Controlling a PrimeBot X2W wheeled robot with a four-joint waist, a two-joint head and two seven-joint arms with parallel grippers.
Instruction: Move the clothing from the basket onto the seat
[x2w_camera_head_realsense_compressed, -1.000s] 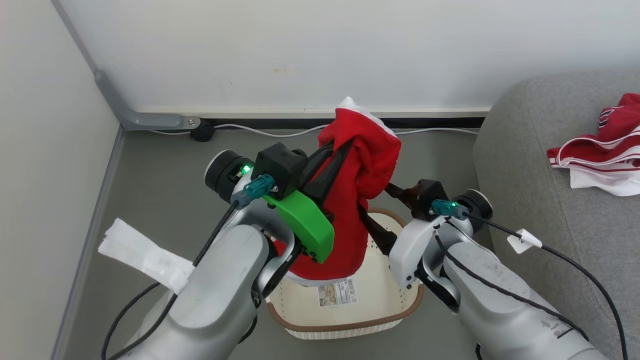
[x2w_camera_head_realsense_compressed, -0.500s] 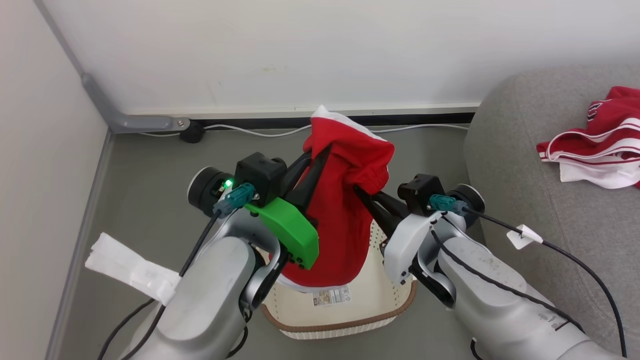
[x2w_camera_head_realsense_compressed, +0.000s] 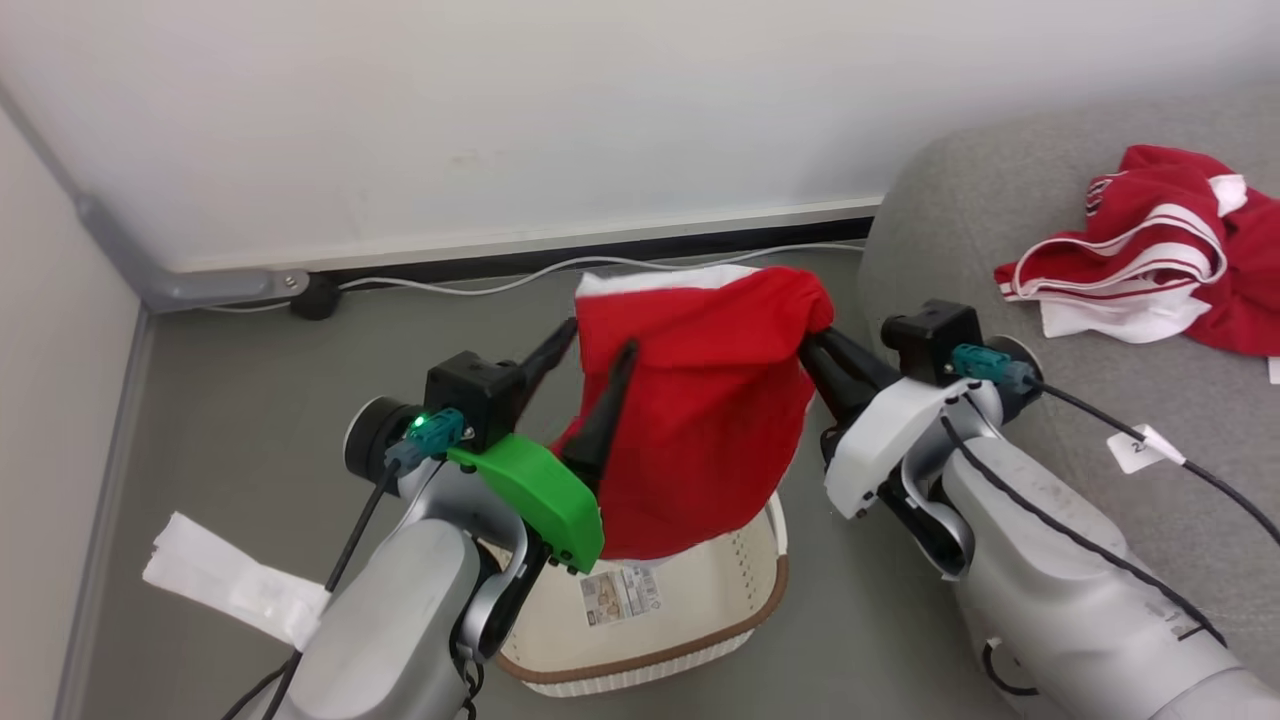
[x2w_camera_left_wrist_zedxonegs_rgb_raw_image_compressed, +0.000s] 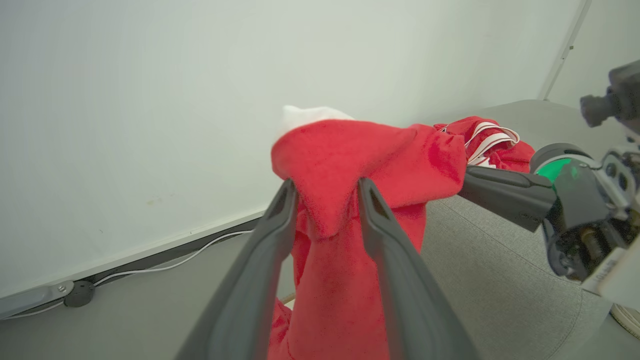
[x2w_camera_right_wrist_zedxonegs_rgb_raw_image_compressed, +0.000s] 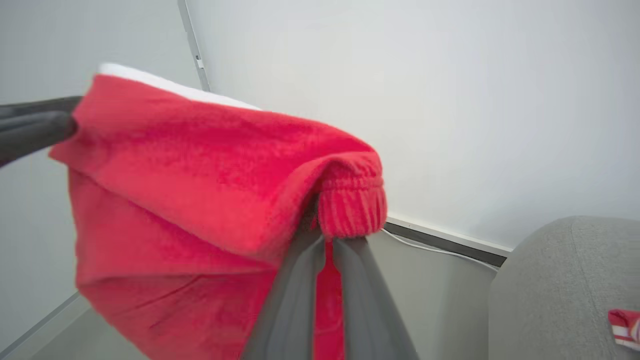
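Note:
A red garment of the clothing (x2w_camera_head_realsense_compressed: 700, 420) hangs above the cream basket (x2w_camera_head_realsense_compressed: 650, 665), stretched between both grippers. My right gripper (x2w_camera_head_realsense_compressed: 808, 335) is shut on its elastic hem, and the right wrist view shows the pinch (x2w_camera_right_wrist_zedxonegs_rgb_raw_image_compressed: 325, 235). My left gripper (x2w_camera_head_realsense_compressed: 600, 337) stands open, its two fingers apart with a fold of red fabric (x2w_camera_left_wrist_zedxonegs_rgb_raw_image_compressed: 350, 160) draped between them. The basket's floor carries a label sticker (x2w_camera_head_realsense_compressed: 620, 595). The grey seat (x2w_camera_head_realsense_compressed: 1000, 230) is at the right, with another red and white-striped garment (x2w_camera_head_realsense_compressed: 1140, 260) lying on it.
A white wall stands close behind, with a white cable (x2w_camera_head_realsense_compressed: 480, 285) along the skirting and a grey conduit (x2w_camera_head_realsense_compressed: 200, 290) in the left corner. A white paper tag (x2w_camera_head_realsense_compressed: 220, 585) hangs at my left arm's cable. Grey floor surrounds the basket.
The camera has shifted. My right gripper closed on the garment's hem and drew it rightward, spreading the fabric wide. My left gripper's fingers have come apart.

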